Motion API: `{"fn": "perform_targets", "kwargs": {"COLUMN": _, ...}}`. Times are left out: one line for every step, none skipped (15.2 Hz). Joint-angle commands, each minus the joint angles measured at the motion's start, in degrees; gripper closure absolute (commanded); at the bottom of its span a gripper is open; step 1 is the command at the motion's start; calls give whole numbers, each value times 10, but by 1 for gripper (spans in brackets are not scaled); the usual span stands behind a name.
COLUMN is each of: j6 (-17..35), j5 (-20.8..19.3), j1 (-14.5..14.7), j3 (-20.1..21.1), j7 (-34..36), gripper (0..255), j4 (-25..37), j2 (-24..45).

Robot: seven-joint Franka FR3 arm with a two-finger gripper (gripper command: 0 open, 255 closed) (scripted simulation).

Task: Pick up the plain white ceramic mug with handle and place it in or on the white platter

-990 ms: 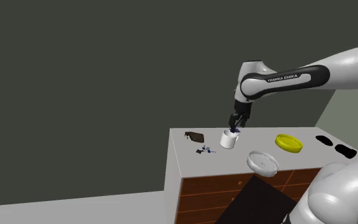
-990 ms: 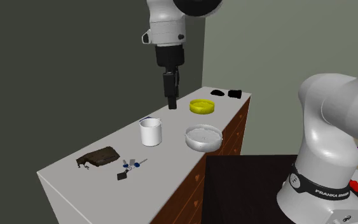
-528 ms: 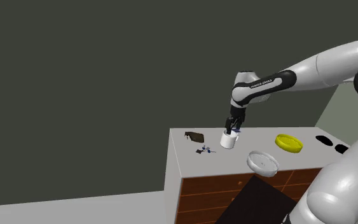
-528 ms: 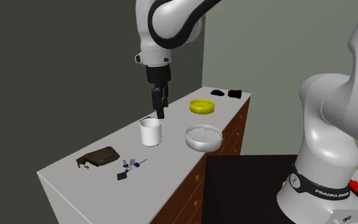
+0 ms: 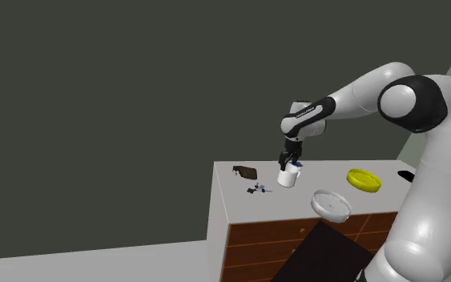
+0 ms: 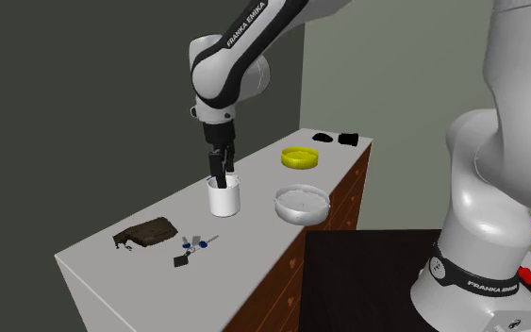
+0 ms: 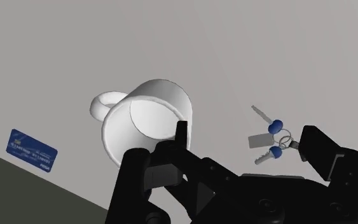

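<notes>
Mug (image 6: 224, 198), plain white with a loop handle, stands upright on the pale top of a long cabinet (image 6: 112, 264) with brown wooden drawer fronts (image 5: 255, 240). The all-black two-finger gripper (image 6: 219, 176) hangs straight down over it from the white arm (image 6: 254, 38), its tips level with the rim. In the wrist view the fingers stand apart and clasp nothing. One fingertip (image 7: 180, 130) lies over the mug's rim on the side away from the handle, and the other sits beyond the mug's wall, over bare cabinet top. Whether the nearer tip dips inside the mug I cannot tell.

A shallow round white platter (image 6: 302, 202) rests near the mug at the second exterior view's right, close to the cabinet's front edge and not touching the mug. A small bunch of keys with blue heads (image 7: 273, 135) lies on the top near the mug, on the side away from its handle. A flat blue card (image 7: 32, 149) lies beyond the handle. A dark brown wallet-like piece (image 6: 146, 233) lies past the keys. A round yellow dish (image 6: 300, 157) sits farther along the top, and two small black objects (image 6: 337, 139) lie at the far end.
</notes>
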Motion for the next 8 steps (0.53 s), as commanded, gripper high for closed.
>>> {"fn": "perform_targets", "kwargs": {"j6": 10, "j5": 22, "j1": -12, "j3": 0, "j7": -23, "gripper": 0, "j4": 33, "j2": 47}}
{"fn": "perform_targets", "kwargs": {"j6": 14, "j5": 32, "j1": -19, "j3": 1, "j7": -33, "gripper": 0, "j4": 51, "j2": 69}}
{"fn": "perform_targets", "kwargs": {"j6": 16, "j5": 41, "j1": -26, "j3": 2, "j7": -42, "gripper": 0, "j4": 70, "j2": 92}}
{"fn": "perform_targets", "kwargs": {"j6": 18, "j5": 51, "j1": -34, "j3": 5, "j7": -51, "gripper": 0, "j4": 89, "j2": 115}}
{"fn": "perform_targets", "kwargs": {"j6": 19, "j5": 57, "j1": -40, "j3": 7, "j7": -57, "gripper": 0, "j4": 104, "j2": 131}}
{"fn": "perform_targets", "kwargs": {"j6": 26, "j5": 59, "j1": -41, "j3": 8, "j7": -59, "gripper": 0, "j4": 102, "j2": 136}}
{"fn": "perform_targets", "kwargs": {"j6": 32, "j5": 61, "j1": -42, "j3": 9, "j7": -60, "gripper": 0, "j4": 100, "j2": 141}}
{"fn": "perform_targets", "kwargs": {"j6": 38, "j5": 63, "j1": -43, "j3": 10, "j7": -61, "gripper": 0, "j4": 99, "j2": 146}}
